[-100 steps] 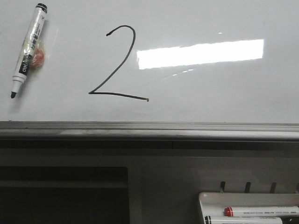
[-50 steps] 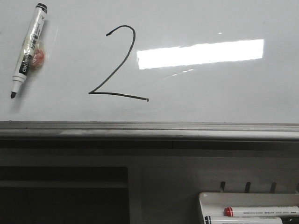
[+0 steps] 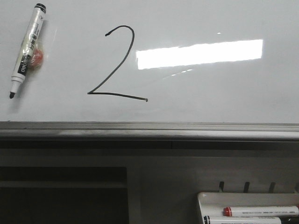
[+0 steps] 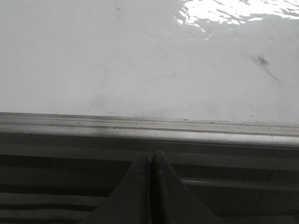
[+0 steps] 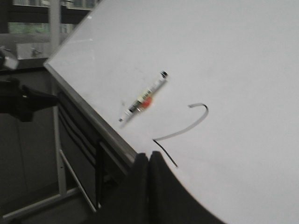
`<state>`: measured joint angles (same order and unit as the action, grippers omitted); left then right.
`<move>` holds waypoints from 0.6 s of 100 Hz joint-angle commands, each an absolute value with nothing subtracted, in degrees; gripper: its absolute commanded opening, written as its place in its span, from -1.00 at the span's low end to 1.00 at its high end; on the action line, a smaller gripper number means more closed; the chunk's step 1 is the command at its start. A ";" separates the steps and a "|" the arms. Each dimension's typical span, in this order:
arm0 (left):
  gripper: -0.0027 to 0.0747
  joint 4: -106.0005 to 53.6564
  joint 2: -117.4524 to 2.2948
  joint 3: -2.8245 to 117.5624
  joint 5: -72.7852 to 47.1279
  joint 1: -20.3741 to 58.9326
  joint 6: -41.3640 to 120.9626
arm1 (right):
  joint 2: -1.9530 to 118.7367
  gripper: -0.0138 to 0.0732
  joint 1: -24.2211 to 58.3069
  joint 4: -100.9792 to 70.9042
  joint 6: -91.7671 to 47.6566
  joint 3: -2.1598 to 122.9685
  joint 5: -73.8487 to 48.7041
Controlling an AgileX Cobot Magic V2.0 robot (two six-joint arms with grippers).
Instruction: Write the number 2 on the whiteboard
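The whiteboard [image 3: 210, 93] fills the upper front view above its grey metal edge. A black hand-drawn number 2 [image 3: 117, 65] stands on it left of the bright light reflection. A white marker with a black uncapped tip [image 3: 27, 49] sticks to the board at the upper left. Neither gripper shows in the front view. My left gripper [image 4: 150, 156] is shut and empty, below the board's lower edge [image 4: 149, 130]. My right gripper [image 5: 148, 156] is shut and empty, back from the board, with the number 2 [image 5: 184, 128] and the marker [image 5: 144, 95] beyond it.
A small white marker tray [image 3: 247, 207] with a red-capped marker [image 3: 259, 211] hangs at the lower right. A dark shelf opening [image 3: 63, 193] lies under the board at the left. A stand leg [image 5: 58, 154] shows in the right wrist view.
Nothing on the board has moved; the front view has shifted by only a pixel or two.
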<state>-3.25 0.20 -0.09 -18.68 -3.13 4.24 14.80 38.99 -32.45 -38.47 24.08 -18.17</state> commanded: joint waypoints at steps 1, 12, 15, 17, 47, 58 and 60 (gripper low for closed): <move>-0.98 -3.62 1.80 -0.67 -14.59 -3.29 3.92 | 15.40 -0.85 37.07 -16.34 -16.74 25.39 -14.50; -0.98 -3.62 1.80 -0.67 -14.59 -3.29 3.92 | 15.40 -0.85 32.87 -2.90 -1.86 24.65 -12.57; -0.98 -3.62 1.80 -0.67 -14.59 -3.29 3.92 | 15.40 -0.85 30.63 -1.72 0.00 24.36 -10.93; -0.98 -3.62 1.80 -0.67 -14.59 -3.29 3.92 | 15.40 -0.85 29.13 -1.57 0.32 24.01 -10.07; -0.98 -3.62 1.80 -0.67 -14.59 -3.29 3.92 | 15.16 -0.85 3.72 1.80 0.63 18.31 -2.76; -0.98 -3.62 1.80 -0.67 -14.59 -3.29 3.92 | 13.15 -0.85 -2.28 2.69 0.63 15.12 -3.73; -0.98 -3.62 1.80 -0.67 -14.59 -3.29 3.92 | 12.22 -0.85 -3.07 3.11 0.63 14.31 -4.01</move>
<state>-3.25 0.20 -0.09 -18.68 -3.13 4.24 13.95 0.69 1.31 0.52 14.95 -7.82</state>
